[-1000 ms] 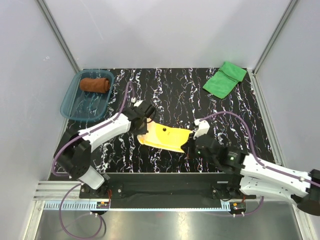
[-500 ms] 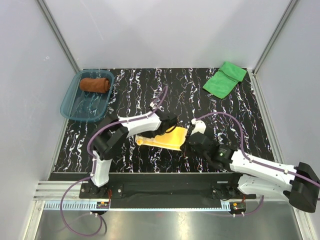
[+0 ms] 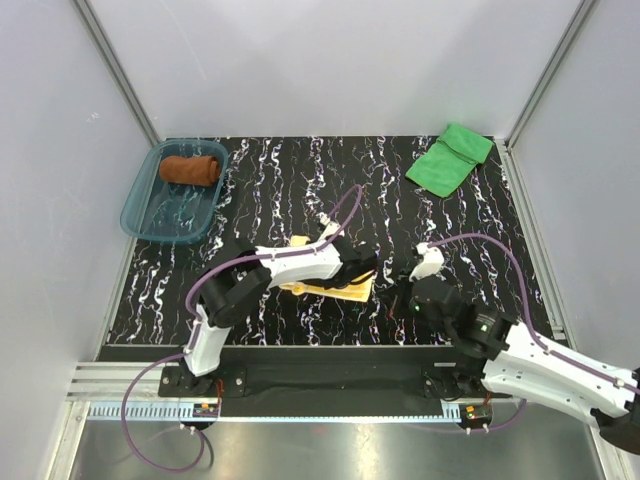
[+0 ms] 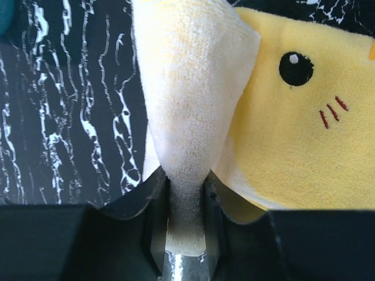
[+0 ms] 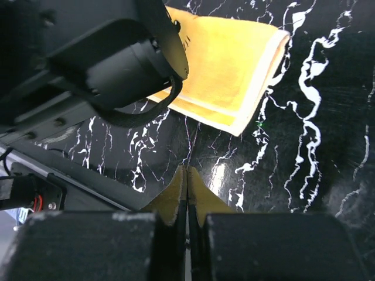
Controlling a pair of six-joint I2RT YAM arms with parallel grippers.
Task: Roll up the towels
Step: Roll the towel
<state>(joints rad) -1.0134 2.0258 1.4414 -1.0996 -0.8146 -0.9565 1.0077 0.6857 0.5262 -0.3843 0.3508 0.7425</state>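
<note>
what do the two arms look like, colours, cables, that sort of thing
Both are the same build: the left arm and right arm have smooth white shell links joined by black joints. A thin purple cable loops loosely along each one. The fingers are dark, narrow and wedge-shaped.

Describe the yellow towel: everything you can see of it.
The yellow towel is soft, fleecy cloth, pale yellow with a paler reverse, printed with a black dot and small red dashes. It lies folded on the black marbled table, front centre, one fold lifted and pinched in the left gripper.
</note>
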